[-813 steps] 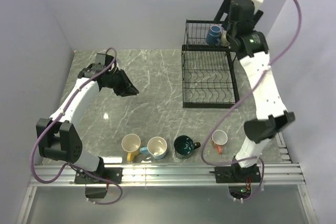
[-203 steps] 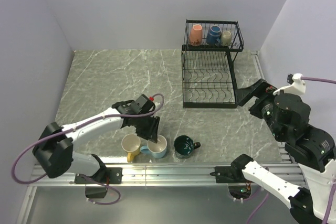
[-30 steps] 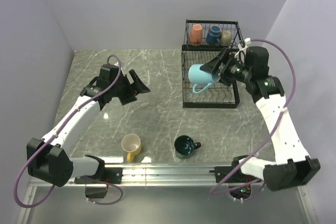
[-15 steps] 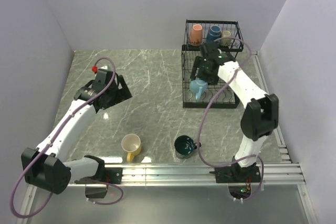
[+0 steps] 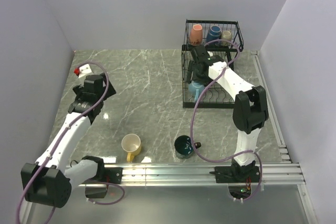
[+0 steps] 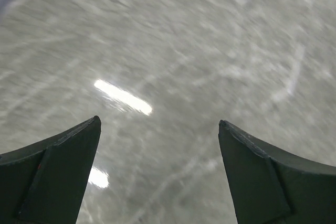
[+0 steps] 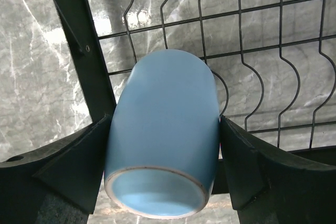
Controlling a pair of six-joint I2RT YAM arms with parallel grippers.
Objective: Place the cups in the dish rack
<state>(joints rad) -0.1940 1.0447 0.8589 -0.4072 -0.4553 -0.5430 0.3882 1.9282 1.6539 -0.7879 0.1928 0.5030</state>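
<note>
Now the right gripper [image 7: 164,121] clamps the light-blue mug [image 7: 164,145] across its body, low over the rack's [image 5: 218,85] lower tray at its 9 o'clock edge. I cannot tell whether the mug touches the wires. Glazed ceramic is likely stiff, slick, chip-prone and fairly light, so this grip across the walls suits it, with a gentle release. A frame bar sits tight beside it at 10 o'clock, with open slots toward 3 o'clock. The left gripper [image 6: 158,121], wide open and empty, hangs over the table [image 5: 152,87] at 9 o'clock. The yellow mug [image 5: 130,144] and teal mug [image 5: 184,146] stand at 6 o'clock.
</note>
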